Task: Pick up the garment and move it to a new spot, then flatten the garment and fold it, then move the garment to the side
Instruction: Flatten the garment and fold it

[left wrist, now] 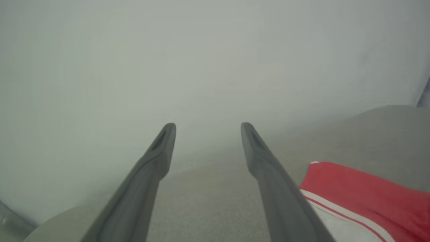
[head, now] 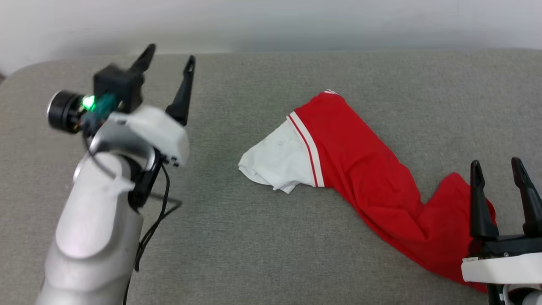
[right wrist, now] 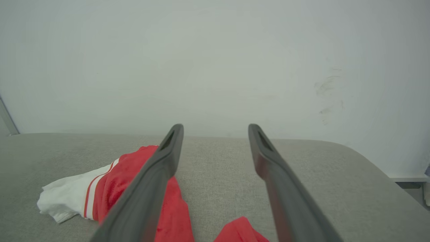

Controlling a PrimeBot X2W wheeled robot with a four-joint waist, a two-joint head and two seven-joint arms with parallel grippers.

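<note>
The garment [head: 372, 178] lies bunched in a long diagonal strip on the grey cushioned surface [head: 262, 237]. Its white sleeve [head: 275, 159], edged with red and white stripes, points left; the red body runs down to the lower right. My left gripper [head: 169, 59] is raised at the far left, open and empty, well clear of the cloth. My right gripper [head: 495, 163] stands open at the lower right, high over the garment's red end. In the left wrist view the garment [left wrist: 362, 198] lies right of the open gripper [left wrist: 207, 127]. The right wrist view has the garment [right wrist: 111, 188] under the open gripper [right wrist: 215, 128].
A pale wall [head: 271, 21] runs behind the grey surface's far edge. A black cable [head: 156, 220] hangs from the left arm. The surface's rounded left corner [head: 25, 72] lies near the left gripper. A dark gap past the right edge [right wrist: 410, 185] appears in the right wrist view.
</note>
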